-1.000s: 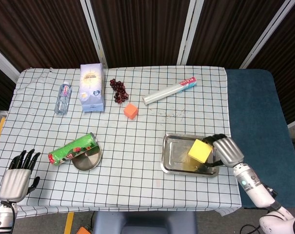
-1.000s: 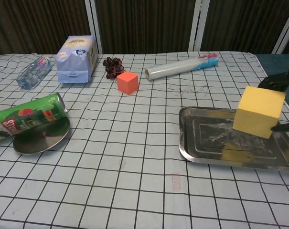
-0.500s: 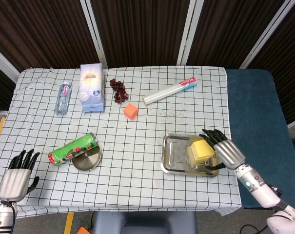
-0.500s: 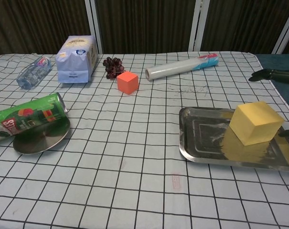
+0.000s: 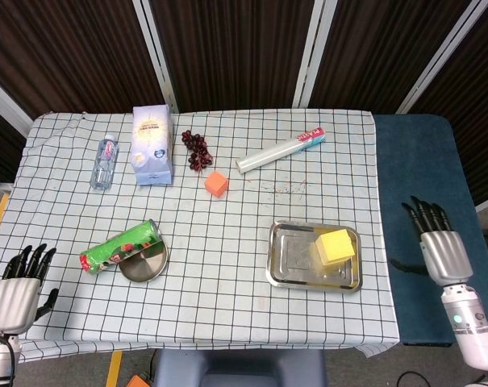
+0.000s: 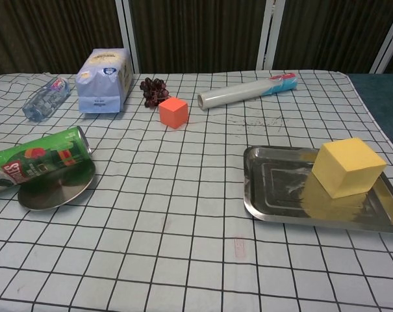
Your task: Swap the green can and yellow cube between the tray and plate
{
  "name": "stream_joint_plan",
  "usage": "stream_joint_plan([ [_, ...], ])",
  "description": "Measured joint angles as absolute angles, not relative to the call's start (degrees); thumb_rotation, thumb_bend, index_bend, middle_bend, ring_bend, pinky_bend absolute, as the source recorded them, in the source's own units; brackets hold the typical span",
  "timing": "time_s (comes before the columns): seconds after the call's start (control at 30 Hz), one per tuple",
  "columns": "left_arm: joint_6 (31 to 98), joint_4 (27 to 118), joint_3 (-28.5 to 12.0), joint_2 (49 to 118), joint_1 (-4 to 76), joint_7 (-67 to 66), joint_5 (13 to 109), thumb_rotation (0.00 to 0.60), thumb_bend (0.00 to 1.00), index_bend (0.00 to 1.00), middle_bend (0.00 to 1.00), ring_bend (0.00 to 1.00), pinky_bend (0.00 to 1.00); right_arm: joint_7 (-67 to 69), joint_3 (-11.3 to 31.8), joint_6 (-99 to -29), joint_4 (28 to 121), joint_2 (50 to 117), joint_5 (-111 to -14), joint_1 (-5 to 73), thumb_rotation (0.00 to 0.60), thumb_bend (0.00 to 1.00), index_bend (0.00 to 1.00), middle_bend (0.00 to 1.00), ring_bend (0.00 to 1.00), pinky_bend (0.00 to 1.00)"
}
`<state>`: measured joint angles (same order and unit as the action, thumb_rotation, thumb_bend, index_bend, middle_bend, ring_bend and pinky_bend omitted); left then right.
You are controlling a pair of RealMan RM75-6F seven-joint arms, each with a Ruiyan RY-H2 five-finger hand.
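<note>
- Resting inside the tray, toward its right end, is the yellow cube; nothing touches it.
- Tray sits at lower right of the surface in the head view, on the checked cloth.
- Green can lies on its side at lower left of the frame, its right end over the rim of the plate.
- Plate is a small round metal dish, just right of and below the can in the head view.
- Right hand is at the right edge of the head view, off the surface and over the blue area, well apart from the tray; fingers spread and straight, holding nothing. Not seen in the chest view.
- Left hand is at the lower left corner of the head view, at the surface edge, well apart from the can; fingers apart, holding nothing.
- Orange cube stands near the centre of the surface.
- Grapes lie just above and left of the orange cube.
- Roll lies diagonally at upper centre right.
- White bag stands at upper left, with a bottle lying to its left.
</note>
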<state>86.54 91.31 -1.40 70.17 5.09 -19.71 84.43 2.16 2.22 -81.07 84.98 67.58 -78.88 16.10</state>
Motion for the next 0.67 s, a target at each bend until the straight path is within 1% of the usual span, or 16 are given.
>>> stream_joint_plan([
  [0.17, 88.1, 91.0, -2.2, 69.5, 4.6, -17.9, 84.7, 0.6, 0.38, 0.11, 0.09, 0.0, 0.16, -0.7, 4.2, -86.4, 85.0, 68.2, -74.8, 12.8, 0.6, 0.05, 0.0, 0.0, 0.0, 0.0],
  [0.33, 88.7, 90.3, -2.4, 69.6, 4.4, -17.1, 85.2, 0.6, 0.38, 0.11, 0.09, 0.01, 0.16, -3.3, 5.4, -85.2, 84.9, 69.0, -73.8, 11.6, 0.6, 0.05, 0.0, 0.0, 0.0, 0.0],
  [0.67, 88.2, 90.4, -2.4, 69.6, 4.5, -17.2, 85.2, 0.6, 0.38, 0.11, 0.1, 0.01, 0.16, -3.7, 5.2, -82.7, 85.6, 68.9, -75.7, 11.0, 0.6, 0.05, 0.0, 0.0, 0.0, 0.0],
])
